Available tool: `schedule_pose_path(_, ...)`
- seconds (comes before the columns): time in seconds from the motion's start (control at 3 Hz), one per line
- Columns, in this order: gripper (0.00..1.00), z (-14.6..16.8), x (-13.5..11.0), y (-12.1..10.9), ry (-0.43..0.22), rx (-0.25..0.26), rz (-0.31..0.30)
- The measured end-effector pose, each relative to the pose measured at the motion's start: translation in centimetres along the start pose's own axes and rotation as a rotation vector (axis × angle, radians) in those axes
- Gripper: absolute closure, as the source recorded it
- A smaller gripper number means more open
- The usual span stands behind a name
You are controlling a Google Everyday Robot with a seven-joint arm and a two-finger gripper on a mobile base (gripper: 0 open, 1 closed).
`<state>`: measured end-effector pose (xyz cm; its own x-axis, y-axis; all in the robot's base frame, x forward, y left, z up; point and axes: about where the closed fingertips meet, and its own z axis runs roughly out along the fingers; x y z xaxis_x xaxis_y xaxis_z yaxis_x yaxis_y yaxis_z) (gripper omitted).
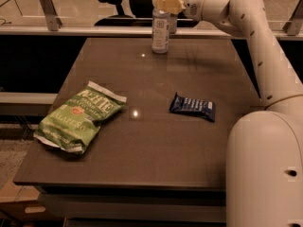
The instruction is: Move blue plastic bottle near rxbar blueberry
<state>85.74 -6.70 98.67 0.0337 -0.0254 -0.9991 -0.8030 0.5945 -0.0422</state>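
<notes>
Label on the bottle, right under the gripper: unreadable. The chip bag, well apart from the gripper toward the camera and view-left, reads "JALAPEÑO"; brand above it only partly legible. White lettering on the bar, camera-side of the gripper: can't read.

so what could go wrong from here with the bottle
The gripper is high on the blue plastic bottle, near its cap, so the tall bottle could swing or tip when carried. It stands near the far edge of the table, so a nudge might push it off. Set down carelessly, it could land on the rxbar blueberry.
</notes>
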Motion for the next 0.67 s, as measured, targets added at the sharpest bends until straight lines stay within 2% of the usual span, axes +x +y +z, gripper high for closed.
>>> schedule_pose_path(0.67,0.87,0.64,0.20,0.40,0.001,-0.010,0.003)
